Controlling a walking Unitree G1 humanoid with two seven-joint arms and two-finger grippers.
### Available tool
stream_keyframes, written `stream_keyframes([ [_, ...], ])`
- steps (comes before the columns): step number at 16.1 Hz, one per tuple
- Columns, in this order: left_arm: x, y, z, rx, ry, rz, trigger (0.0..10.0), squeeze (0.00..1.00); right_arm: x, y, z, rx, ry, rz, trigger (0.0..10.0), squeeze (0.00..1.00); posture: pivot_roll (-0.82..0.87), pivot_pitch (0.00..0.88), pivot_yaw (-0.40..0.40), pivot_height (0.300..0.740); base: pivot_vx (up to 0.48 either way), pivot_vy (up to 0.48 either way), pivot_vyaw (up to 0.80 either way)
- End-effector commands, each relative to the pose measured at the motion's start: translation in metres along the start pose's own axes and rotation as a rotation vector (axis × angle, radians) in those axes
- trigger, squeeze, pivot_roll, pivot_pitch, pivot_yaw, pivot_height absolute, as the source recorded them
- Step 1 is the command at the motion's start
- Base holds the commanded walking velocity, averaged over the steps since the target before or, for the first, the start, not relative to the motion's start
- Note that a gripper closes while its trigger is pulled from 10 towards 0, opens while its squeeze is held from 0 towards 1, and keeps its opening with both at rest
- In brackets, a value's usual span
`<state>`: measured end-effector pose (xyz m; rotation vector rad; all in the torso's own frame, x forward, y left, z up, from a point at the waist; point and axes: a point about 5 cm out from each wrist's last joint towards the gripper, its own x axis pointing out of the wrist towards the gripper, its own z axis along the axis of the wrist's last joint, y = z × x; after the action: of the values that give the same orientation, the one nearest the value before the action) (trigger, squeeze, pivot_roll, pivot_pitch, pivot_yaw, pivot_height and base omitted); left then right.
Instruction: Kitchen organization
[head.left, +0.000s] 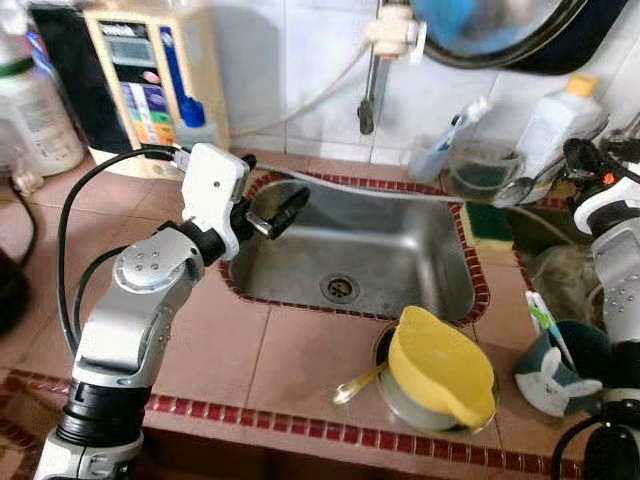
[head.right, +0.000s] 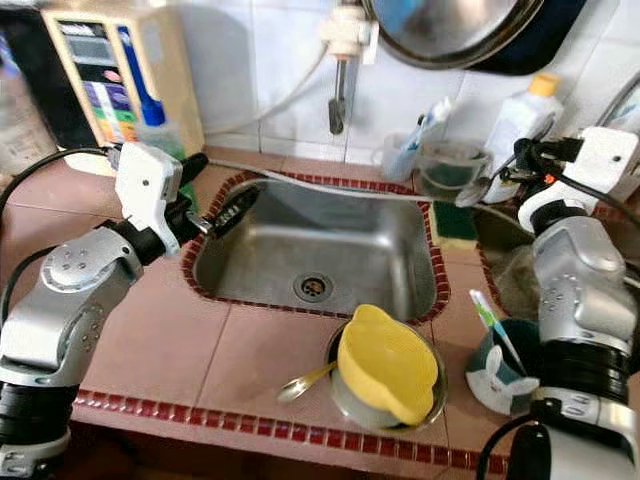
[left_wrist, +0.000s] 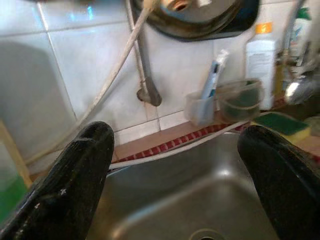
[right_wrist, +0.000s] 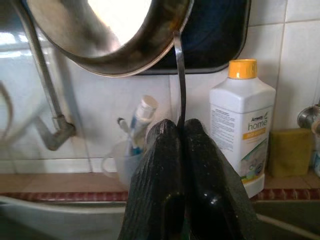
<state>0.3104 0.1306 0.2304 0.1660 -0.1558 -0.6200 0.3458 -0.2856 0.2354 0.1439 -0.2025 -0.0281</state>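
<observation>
The right gripper (right_wrist: 181, 131) pinches the thin metal utensil handle (right_wrist: 180, 75) at the sink's two o'clock, likely for stowing. The left gripper (left_wrist: 175, 170), fingers spread, waits over the stainless steel sink (head.left: 400, 255) (ten o'clock rim).

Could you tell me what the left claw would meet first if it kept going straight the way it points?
Probably the tiled wall, above the hose along the far rim of the sink; the open left claw points across the basin, though depth is uncertain.
</observation>
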Motion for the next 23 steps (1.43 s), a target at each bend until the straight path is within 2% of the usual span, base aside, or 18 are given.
stream_keyframes([
  [1,0.002,-0.009,0.002,-0.003,0.004,-0.057,10.0,0.0,0.001,-0.006,0.006,0.007,0.002,0.008,10.0,0.0,-0.01,0.0,-0.025,0.74,0.0,0.0,0.0],
  [2,0.002,-0.017,0.001,0.014,0.011,-0.1,10.0,0.0,0.001,-0.01,0.005,0.005,0.025,0.03,10.0,0.0,-0.02,0.003,-0.022,0.74,0.0,0.0,0.0],
  [5,0.003,-0.03,0.0,-0.014,0.02,-0.172,10.0,0.0,-0.003,-0.013,-0.003,0.021,0.086,0.122,10.0,0.0,-0.03,0.014,-0.014,0.74,0.0,0.0,0.0],
  [8,0.004,-0.042,-0.001,-0.037,0.033,-0.216,10.0,0.0,-0.008,-0.011,-0.013,0.023,0.114,0.206,10.0,0.0,-0.04,0.021,-0.006,0.74,0.0,0.0,0.0],
  [9,0.006,-0.049,-0.002,-0.048,0.04,-0.235,10.0,0.0,-0.008,-0.007,-0.02,0.073,0.12,0.253,10.0,0.0,-0.04,0.028,0.007,0.74,0.0,0.0,0.0],
  [11,0.007,-0.056,-0.005,-0.055,0.052,-0.259,10.0,0.0,-0.009,-0.001,-0.035,0.073,0.146,0.291,10.0,0.0,-0.05,0.034,0.014,0.74,0.0,0.0,0.0],
  [13,0.006,-0.066,-0.009,-0.052,0.074,-0.292,10.0,0.0,-0.009,0.008,-0.051,0.174,0.194,0.332,10.0,0.0,-0.05,0.04,0.02,0.74,0.0,0.0,0.0],
  [16,0.005,-0.072,-0.01,-0.055,0.082,-0.316,10.0,0.0,-0.009,0.017,-0.063,0.268,0.234,0.387,10.0,0.0,-0.05,0.042,0.021,0.74,0.0,0.0,0.0],
  [20,0.005,-0.074,-0.009,-0.056,0.079,-0.309,10.0,0.0,-0.01,0.03,-0.075,0.353,0.294,0.455,10.0,0.0,-0.04,0.036,0.014,0.74,0.0,0.0,0.0],
  [23,0.005,-0.073,-0.008,-0.055,0.075,-0.305,10.0,0.0,-0.01,0.031,-0.074,0.354,0.288,0.481,10.0,0.0,-0.04,0.031,0.013,0.74,0.0,0.0,0.0],
])
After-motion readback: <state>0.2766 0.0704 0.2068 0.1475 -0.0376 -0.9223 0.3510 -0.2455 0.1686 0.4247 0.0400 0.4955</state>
